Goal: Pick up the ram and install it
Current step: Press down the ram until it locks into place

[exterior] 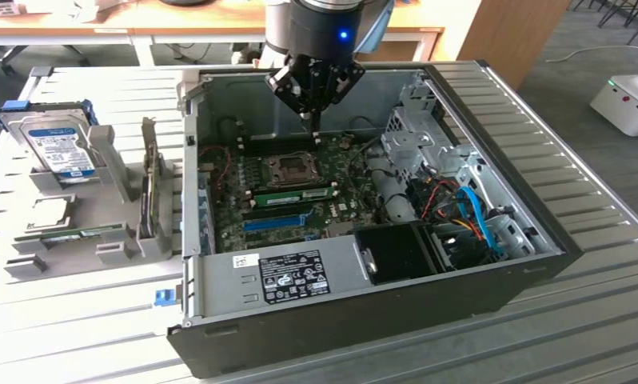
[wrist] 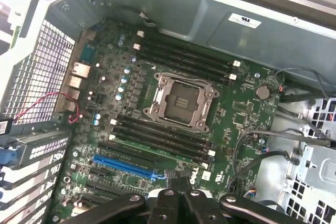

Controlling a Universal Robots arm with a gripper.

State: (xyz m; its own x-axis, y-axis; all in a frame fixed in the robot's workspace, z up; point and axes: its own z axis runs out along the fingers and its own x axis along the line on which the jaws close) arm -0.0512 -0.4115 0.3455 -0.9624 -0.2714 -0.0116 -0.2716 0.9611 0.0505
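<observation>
- The ram (exterior: 294, 192) sits in a motherboard (exterior: 287, 188) slot beside the CPU socket (exterior: 293, 167) — apparently installed.
- The gripper (exterior: 315, 122) hovers above the computer case (exterior: 532, 264), fingers pressed together, holding nothing.
- On the bench's far-left side, a second green stick (exterior: 76, 235) rests in its holder.

case (exterior: 532, 264): matt black outside, dull grey sheet metal inside
motherboard (wrist: 173, 103): green board, matt
table (exterior: 596, 336): ribbed pale metal
gripper (exterior: 315, 120): black, semi-gloss

The ribbed metal table (exterior: 575, 320) carries the open computer case (exterior: 383, 304). At the exterior view's left, a grey holder (exterior: 95, 216) stands directly on it, near the case.
</observation>
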